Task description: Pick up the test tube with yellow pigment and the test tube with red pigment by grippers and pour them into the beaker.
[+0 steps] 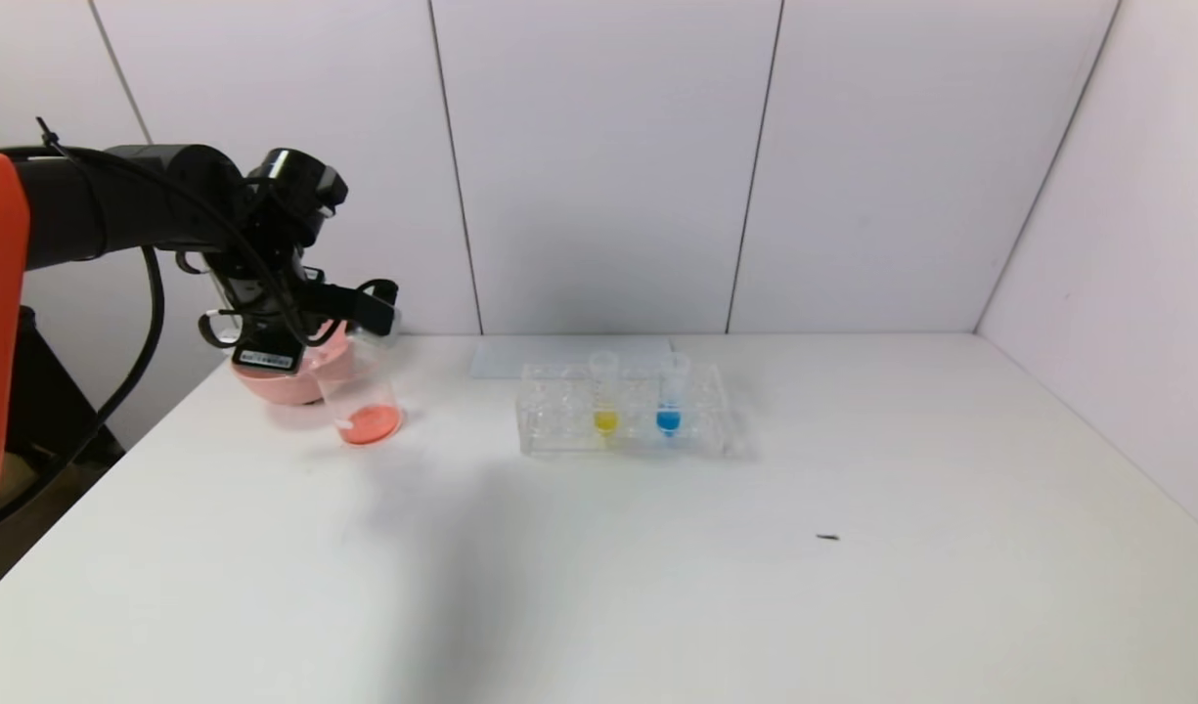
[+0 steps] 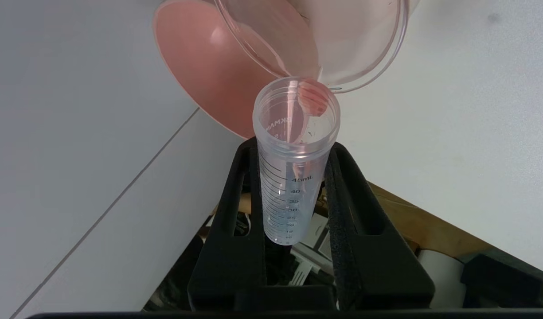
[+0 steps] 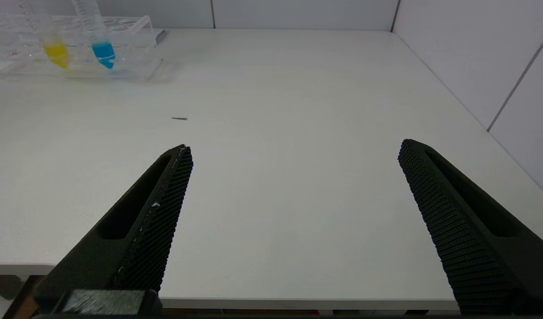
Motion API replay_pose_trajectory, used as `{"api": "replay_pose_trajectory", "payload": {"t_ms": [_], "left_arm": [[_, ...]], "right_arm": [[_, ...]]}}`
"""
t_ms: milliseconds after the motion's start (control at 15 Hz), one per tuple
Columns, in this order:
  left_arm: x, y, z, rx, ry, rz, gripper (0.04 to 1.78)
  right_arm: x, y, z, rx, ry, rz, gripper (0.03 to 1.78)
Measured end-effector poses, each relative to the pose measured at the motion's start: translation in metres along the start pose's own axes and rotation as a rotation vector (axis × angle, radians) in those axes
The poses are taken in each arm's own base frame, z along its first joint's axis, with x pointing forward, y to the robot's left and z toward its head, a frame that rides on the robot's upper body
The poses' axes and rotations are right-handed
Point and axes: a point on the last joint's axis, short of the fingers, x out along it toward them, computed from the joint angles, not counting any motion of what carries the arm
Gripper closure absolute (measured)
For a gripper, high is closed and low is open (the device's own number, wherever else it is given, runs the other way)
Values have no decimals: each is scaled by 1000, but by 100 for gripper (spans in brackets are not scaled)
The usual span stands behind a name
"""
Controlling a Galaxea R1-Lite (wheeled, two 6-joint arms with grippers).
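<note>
Broadly, the white counter (image 1: 657, 567) lies mostly bare, with walls behind and to the right and plenty of room in front. Near its back stands the rack (image 1: 623, 422) holding the yellow tube (image 1: 605, 396) beside a blue tube (image 1: 670, 394) — untouched. At the counter's left edge the beaker (image 1: 364, 396), in front of a pink bowl (image 1: 290, 376), holds red liquid. The left end effector (image 2: 293, 155) clamps the red tube (image 2: 293, 164), tipped at the beaker's lip and nearly drained. The right end effector (image 3: 293, 195) hangs wide over the counter's near right edge — yellow remains.

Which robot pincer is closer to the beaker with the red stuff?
Left. The left pincer holds a tube tipped at the beaker rim; the right pincer hangs open, far off near the table's edge.
</note>
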Motion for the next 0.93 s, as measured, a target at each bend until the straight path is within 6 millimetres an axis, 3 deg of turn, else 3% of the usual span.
{"api": "replay_pose_trajectory", "payload": {"t_ms": [400,933], "left_arm": [[-11,1,-5,-89,-36,11,139],[-28,0,-29,-311,-261,-34,139]], "right_arm": [[0,0,0,0,0,0,11],[0,0,0,0,0,0,11]]}}
